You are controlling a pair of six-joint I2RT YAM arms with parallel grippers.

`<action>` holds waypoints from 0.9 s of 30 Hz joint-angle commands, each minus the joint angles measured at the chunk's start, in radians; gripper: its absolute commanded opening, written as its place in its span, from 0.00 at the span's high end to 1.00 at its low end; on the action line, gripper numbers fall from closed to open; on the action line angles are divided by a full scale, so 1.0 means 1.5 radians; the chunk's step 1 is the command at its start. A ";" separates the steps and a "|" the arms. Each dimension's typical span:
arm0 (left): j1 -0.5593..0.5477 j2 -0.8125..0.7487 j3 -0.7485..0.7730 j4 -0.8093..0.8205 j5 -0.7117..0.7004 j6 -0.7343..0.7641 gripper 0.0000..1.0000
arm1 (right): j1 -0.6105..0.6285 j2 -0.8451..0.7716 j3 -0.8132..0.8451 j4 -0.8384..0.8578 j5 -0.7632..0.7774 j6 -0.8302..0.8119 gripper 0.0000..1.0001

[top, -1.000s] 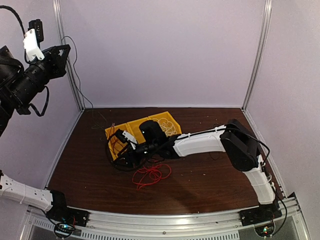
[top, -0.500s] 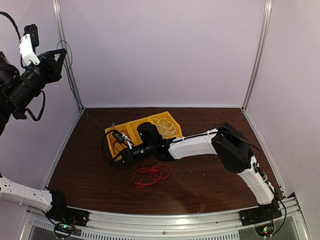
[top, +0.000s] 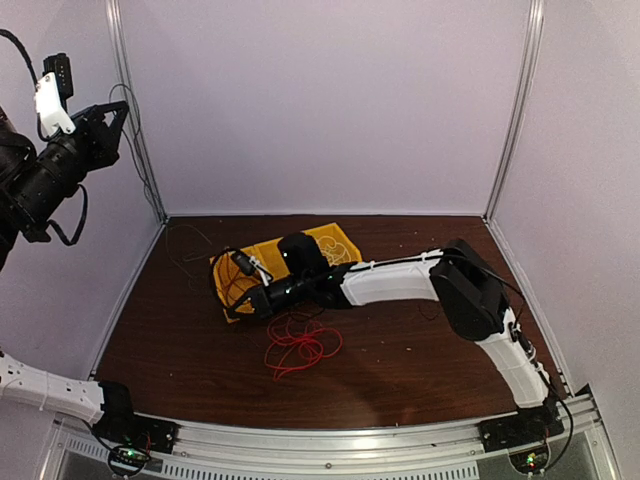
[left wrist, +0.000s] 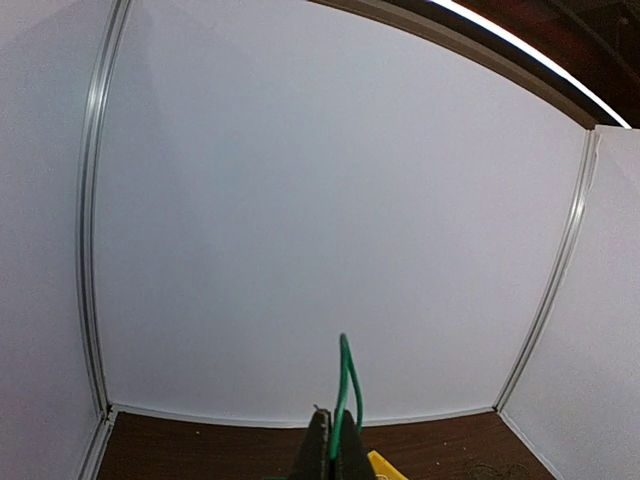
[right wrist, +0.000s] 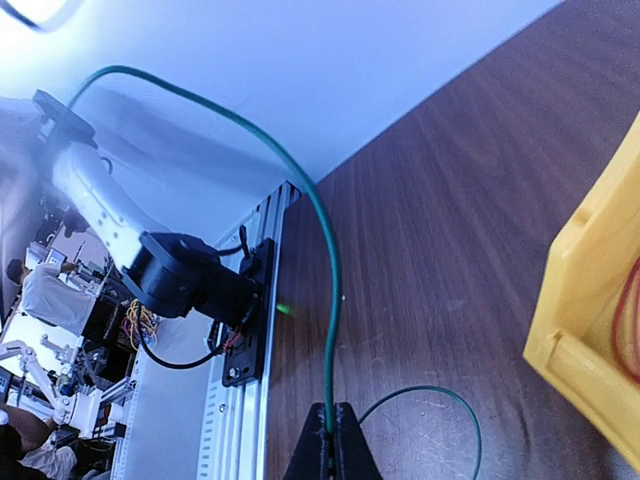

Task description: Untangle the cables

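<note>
The cables are several loose wires. The dark green cable [top: 185,232] runs from the table up the left wall to my left gripper [top: 118,108], held high at the upper left. In the left wrist view this gripper [left wrist: 333,452] is shut on a loop of the green cable [left wrist: 347,385]. My right gripper [top: 243,303] is low over the table by the yellow bin [top: 222,268]. Its own view shows that gripper [right wrist: 332,445] shut on the same green cable [right wrist: 326,270]. The red cable [top: 300,345] lies loose on the table. The white cable [top: 335,255] sits in the bin.
The yellow bin [right wrist: 590,290] has several compartments, and red wire [right wrist: 625,310] shows inside one. White walls close the table on three sides. The left arm's base [right wrist: 180,285] and the metal rail [top: 330,440] line the near edge.
My right gripper has closed on the green cable beside the bin's left end. The left gripper has shifted slightly left with the cable.
</note>
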 commanded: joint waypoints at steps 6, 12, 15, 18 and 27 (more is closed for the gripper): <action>0.000 0.090 -0.030 0.065 0.021 0.009 1.00 | -0.140 -0.208 0.068 -0.055 0.007 -0.089 1.00; 0.050 0.207 -0.014 0.084 0.109 -0.012 1.00 | -0.205 -0.192 0.088 -0.042 0.017 -0.097 1.00; 0.099 0.249 -0.028 0.127 0.160 -0.030 1.00 | -0.223 -0.154 0.110 -0.036 0.021 -0.103 1.00; 0.132 0.278 -0.032 0.172 0.183 -0.035 1.00 | -0.232 -0.119 0.141 -0.009 -0.003 -0.045 1.00; 0.150 0.265 -0.058 0.228 0.224 -0.062 1.00 | -0.230 -0.172 0.205 0.146 -0.062 0.151 1.00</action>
